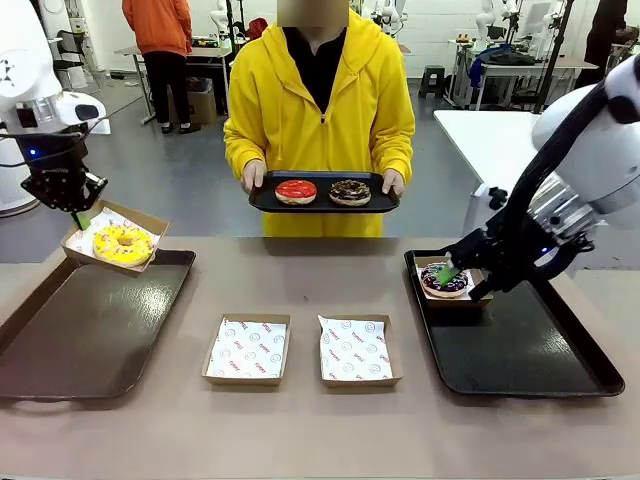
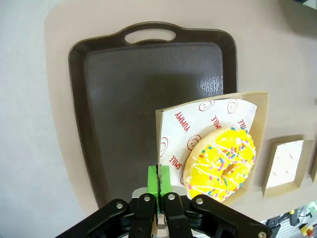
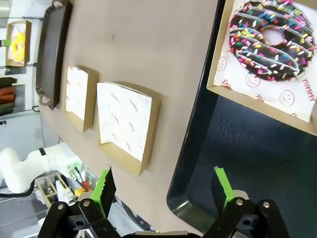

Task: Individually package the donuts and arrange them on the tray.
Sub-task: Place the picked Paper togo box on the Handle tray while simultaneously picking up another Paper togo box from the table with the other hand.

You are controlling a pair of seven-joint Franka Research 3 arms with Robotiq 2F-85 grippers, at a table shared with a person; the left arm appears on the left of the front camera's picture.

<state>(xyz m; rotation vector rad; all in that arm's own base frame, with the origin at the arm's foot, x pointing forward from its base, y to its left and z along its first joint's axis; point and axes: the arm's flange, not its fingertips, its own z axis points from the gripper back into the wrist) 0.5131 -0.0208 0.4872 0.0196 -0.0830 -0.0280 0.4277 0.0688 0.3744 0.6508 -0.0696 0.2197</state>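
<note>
A cardboard box [image 1: 95,235] with the yellow donut [image 1: 123,244] hangs tilted over the far corner of the left tray [image 1: 90,340]. My left gripper [image 1: 78,216] is shut on the box's rim, as the left wrist view shows: gripper [image 2: 159,181], yellow donut [image 2: 223,166], box [image 2: 208,109]. The dark purple sprinkled donut [image 1: 445,281] lies in its box [image 3: 247,87] on the right tray [image 1: 530,350]. My right gripper [image 1: 455,268] stands open beside it. In the right wrist view, the gripper [image 3: 163,186] is apart from the purple donut [image 3: 270,34].
Across the table a person holds a black tray [image 1: 320,207] with the red donut [image 1: 296,190] and the chocolate donut [image 1: 350,192]. Two paper-lined boxes [image 1: 247,349] [image 1: 358,350] with nothing in them lie on the table between my two trays.
</note>
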